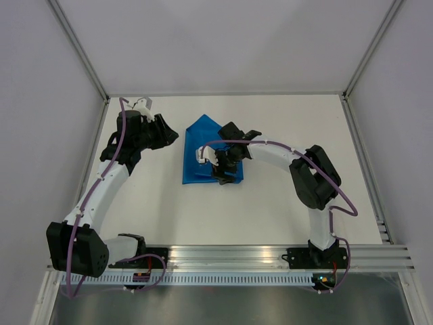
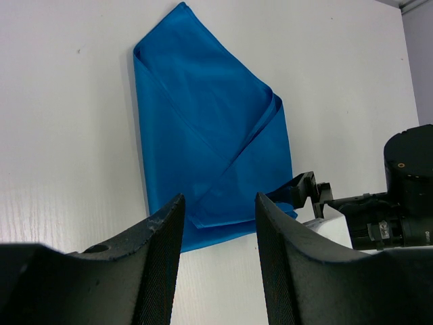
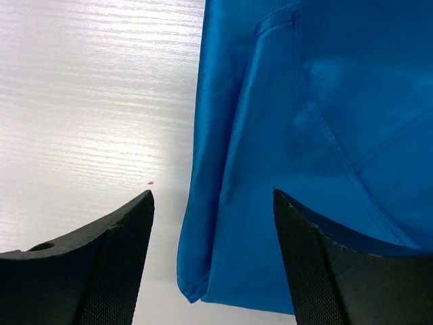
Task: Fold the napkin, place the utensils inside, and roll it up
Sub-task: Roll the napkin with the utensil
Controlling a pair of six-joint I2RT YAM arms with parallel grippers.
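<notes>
The napkin (image 1: 201, 150) lies folded near the middle of the white worktop (image 1: 284, 203), a little toward the far edge and the left side. It forms a tall pointed shape, with the tip aimed at the far edge and the broad straight end toward the near edge. In the left wrist view the napkin (image 2: 203, 128) shows overlapping layers, with diagonal folds crossing its face and a doubled edge on its right side.

The left gripper (image 1: 169, 135) hovers just beside the napkin's left edge, toward the far left corner of the worktop. Its fingers (image 2: 162, 250) stand partly open with nothing between them.

The right gripper (image 1: 223, 175) hangs over the napkin's near right corner. Seen from the left wrist, the right gripper (image 2: 308, 193) sits right at that corner of the cloth. From its own camera the right gripper (image 3: 213, 196) is spread wide and grips nothing. The napkin's (image 3: 304, 135) hemmed edge and corner lie below the gap between its fingers (image 3: 115, 257). I cannot tell whether the fingertips touch the cloth.
</notes>
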